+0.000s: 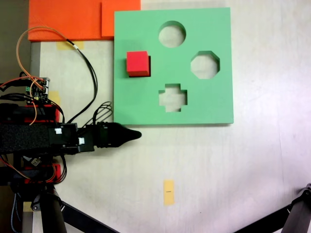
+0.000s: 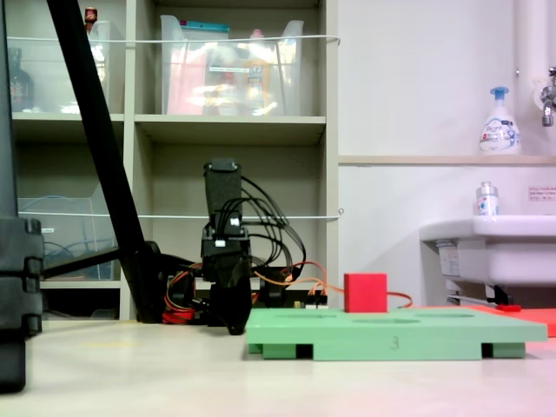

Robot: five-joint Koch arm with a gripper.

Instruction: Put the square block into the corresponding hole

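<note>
The square block (image 1: 137, 64) is a red cube on the left part of the green foam board (image 1: 214, 109). It stands over the square hole, and a dark sliver of that hole (image 1: 149, 65) shows at its right side. In a fixed view from table height the block (image 2: 365, 293) rises well above the board (image 2: 395, 332). How deep it sits cannot be told. My gripper (image 1: 137, 134) lies low just off the board's near left corner, its black jaws tapering to one point with nothing between them. Seen from the front, the gripper (image 2: 233, 323) hangs near the table, left of the board.
The board also has a round cutout (image 1: 172, 34), an octagonal one (image 1: 204, 64) and a cross-shaped one (image 1: 173, 97). Orange foam sheets (image 1: 73, 19) lie behind its left corner. Cables (image 1: 90, 73) loop by the arm's base. Tripod legs (image 1: 291, 218) stand at the near edge.
</note>
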